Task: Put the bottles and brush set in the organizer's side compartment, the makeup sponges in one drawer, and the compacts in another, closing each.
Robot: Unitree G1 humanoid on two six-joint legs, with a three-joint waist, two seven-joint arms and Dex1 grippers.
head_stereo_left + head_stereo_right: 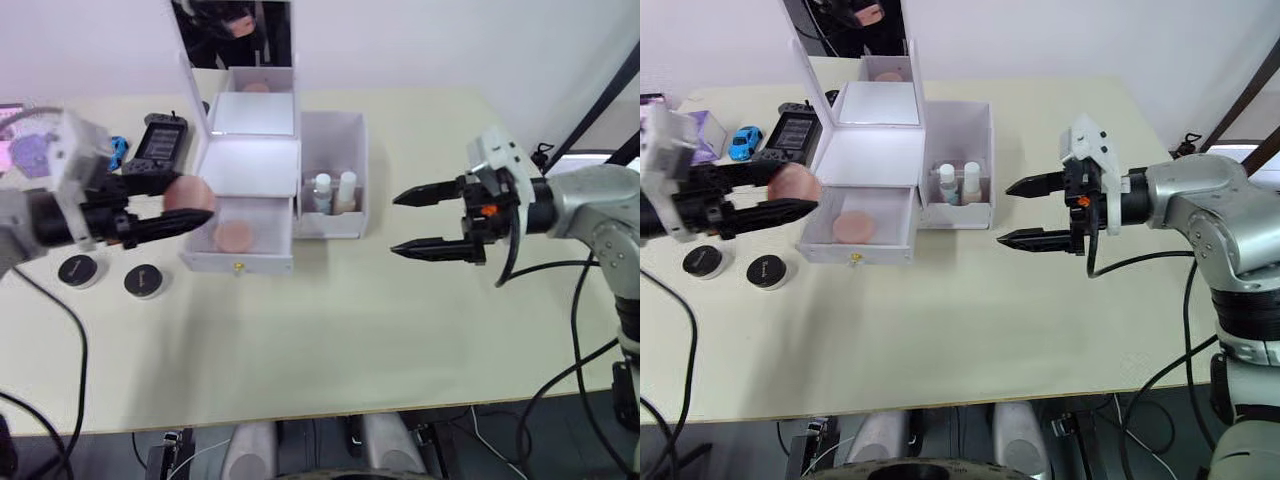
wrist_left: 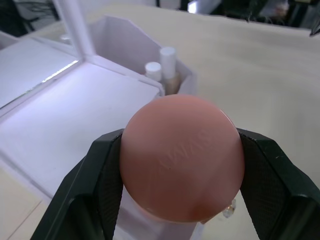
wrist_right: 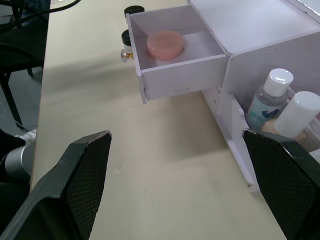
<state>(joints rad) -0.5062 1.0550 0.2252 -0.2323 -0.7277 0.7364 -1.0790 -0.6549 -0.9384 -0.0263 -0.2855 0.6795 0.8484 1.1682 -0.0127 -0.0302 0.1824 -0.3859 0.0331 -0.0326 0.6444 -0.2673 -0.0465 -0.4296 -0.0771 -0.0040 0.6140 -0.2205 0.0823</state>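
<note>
The white organizer (image 1: 250, 160) stands at the back of the table with its mirror (image 1: 232, 32) upright. Its lower drawer (image 1: 240, 263) is pulled out, and one pink makeup sponge (image 1: 235, 236) lies inside. My left gripper (image 1: 190, 200) is shut on the other makeup sponge (image 2: 181, 157), hovering just left of the open drawer. Two white-capped bottles (image 1: 322, 192) stand in the side compartment (image 1: 335, 125). Both black compacts (image 1: 78, 268) (image 1: 144, 281) lie on the table under my left arm. My right gripper (image 1: 395, 225) is open to the right of the organizer. The brush set is out of view.
A black handheld device (image 1: 160, 140), a blue toy car (image 1: 743, 141) and a purple tissue box (image 1: 30, 150) sit at the back left. Bare tabletop (image 1: 330, 340) stretches in front of the organizer to the near edge. Cables hang from both arms.
</note>
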